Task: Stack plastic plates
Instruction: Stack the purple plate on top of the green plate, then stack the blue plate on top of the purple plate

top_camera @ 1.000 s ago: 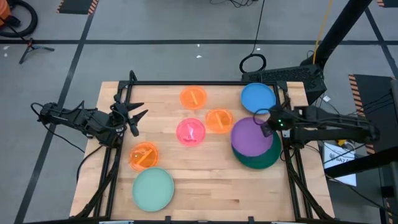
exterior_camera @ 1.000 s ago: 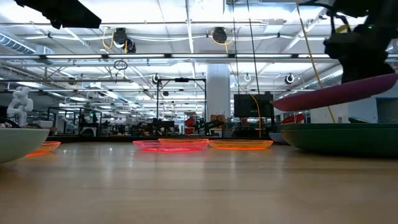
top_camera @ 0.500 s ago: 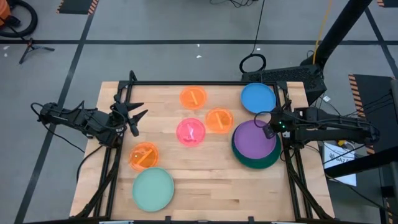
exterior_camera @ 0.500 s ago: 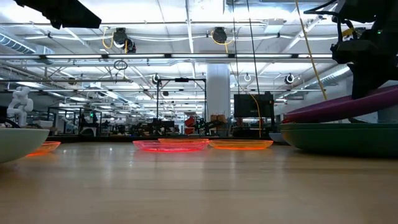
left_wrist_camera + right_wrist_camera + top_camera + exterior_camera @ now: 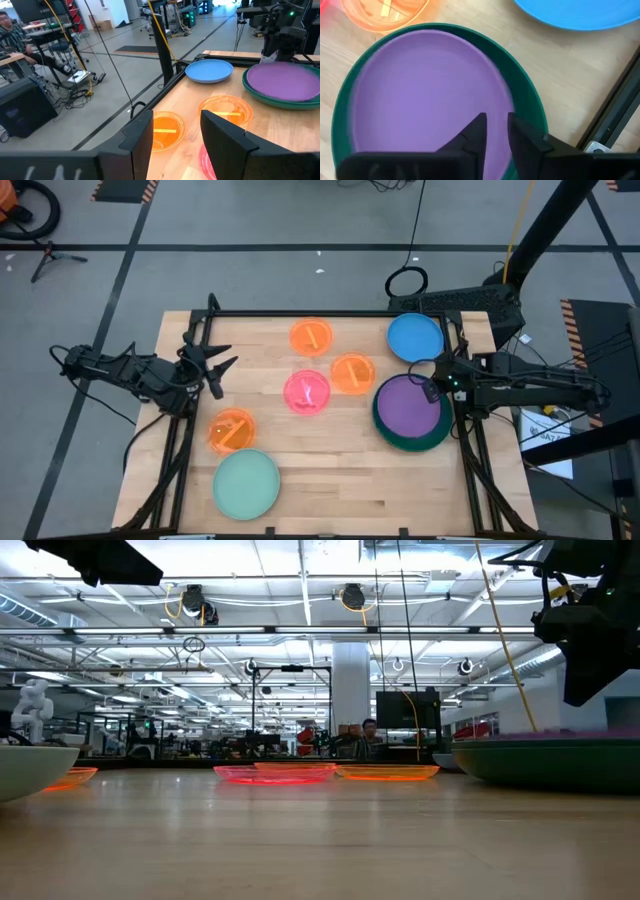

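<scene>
A wooden table (image 5: 330, 470) is seen from above with round plastic plates spread across it. On its right side, a purple plate (image 5: 408, 404) is nested flat inside a dark green plate (image 5: 412, 442). The right gripper (image 5: 432, 380) is held above the purple plate's edge, its fingers (image 5: 472, 131) parted by a narrow gap with nothing between them. A blue plate (image 5: 415, 337) is placed just beyond, at the far right corner. Near the middle, a pink plate (image 5: 307, 391) is flanked by two orange plates (image 5: 311, 336) (image 5: 352, 373). A third orange plate (image 5: 231, 430) and a mint plate (image 5: 246, 483) are found at the near left. The left gripper (image 5: 222, 366) is parked over the table's left edge, fingers spread apart and empty
</scene>
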`<action>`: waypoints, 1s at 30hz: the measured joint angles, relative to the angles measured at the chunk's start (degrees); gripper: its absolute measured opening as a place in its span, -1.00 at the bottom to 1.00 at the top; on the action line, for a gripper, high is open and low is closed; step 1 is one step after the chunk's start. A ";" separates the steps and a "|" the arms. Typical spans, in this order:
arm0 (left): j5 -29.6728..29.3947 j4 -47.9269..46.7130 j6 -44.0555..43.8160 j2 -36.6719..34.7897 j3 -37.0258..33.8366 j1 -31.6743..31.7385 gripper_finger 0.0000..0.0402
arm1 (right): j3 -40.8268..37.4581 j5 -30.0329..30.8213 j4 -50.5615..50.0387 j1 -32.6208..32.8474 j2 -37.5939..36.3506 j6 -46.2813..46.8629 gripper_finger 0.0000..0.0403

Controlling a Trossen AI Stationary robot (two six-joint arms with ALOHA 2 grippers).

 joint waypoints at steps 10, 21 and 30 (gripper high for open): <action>0.00 0.00 -0.02 -0.01 -0.01 0.00 -0.15 | 0.00 1.31 15.00 0.00 0.87 -2.32 -0.62; 0.00 0.07 -0.02 0.00 0.00 0.01 -0.15 | 0.02 1.25 34.43 0.07 13.62 -6.59 -0.62; -0.21 0.98 1.78 0.00 -0.01 0.01 -0.15 | 8.26 1.17 33.84 -2.23 27.45 -11.49 -0.62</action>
